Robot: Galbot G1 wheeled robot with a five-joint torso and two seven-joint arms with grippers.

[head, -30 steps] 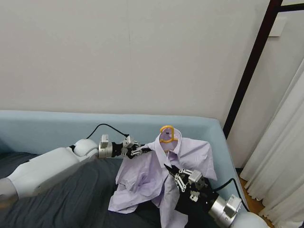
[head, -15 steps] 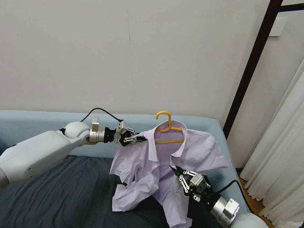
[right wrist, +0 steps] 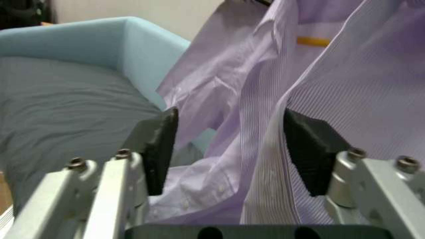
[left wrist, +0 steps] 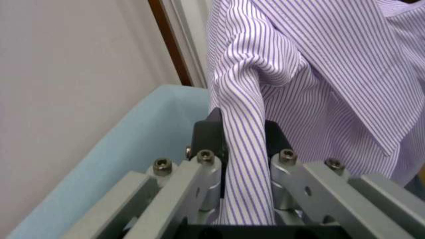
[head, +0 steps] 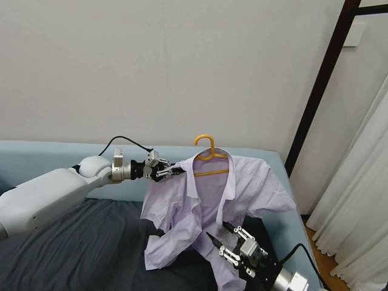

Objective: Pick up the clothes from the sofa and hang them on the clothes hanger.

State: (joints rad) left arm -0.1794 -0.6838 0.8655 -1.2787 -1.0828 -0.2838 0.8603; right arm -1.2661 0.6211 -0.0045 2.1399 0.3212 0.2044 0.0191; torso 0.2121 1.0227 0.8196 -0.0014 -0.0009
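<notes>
A lilac striped shirt (head: 209, 206) hangs on a yellow hanger (head: 208, 159) above the sofa (head: 54, 163). My left gripper (head: 171, 172) is shut on the shirt's shoulder, holding shirt and hanger up. In the left wrist view the striped cloth (left wrist: 249, 164) is pinched between the black pads (left wrist: 212, 137). My right gripper (head: 233, 251) stands open below, at the shirt's hanging front. The right wrist view shows its black pads (right wrist: 160, 147) spread wide with the shirt's front edge (right wrist: 265, 149) between them, not clamped. The shirt's lower hem and one sleeve still touch the sofa seat.
The light blue sofa has a dark grey seat cover (head: 73, 248). A dark pole (head: 318, 85) rises at the right against the wall, beside white curtains (head: 364, 200). Bare wall lies behind the shirt.
My left gripper has lifted the shirt and hanger upward and slightly left, so the shirt hangs more unfolded. My right gripper has dropped lower and no longer bunches the cloth.
</notes>
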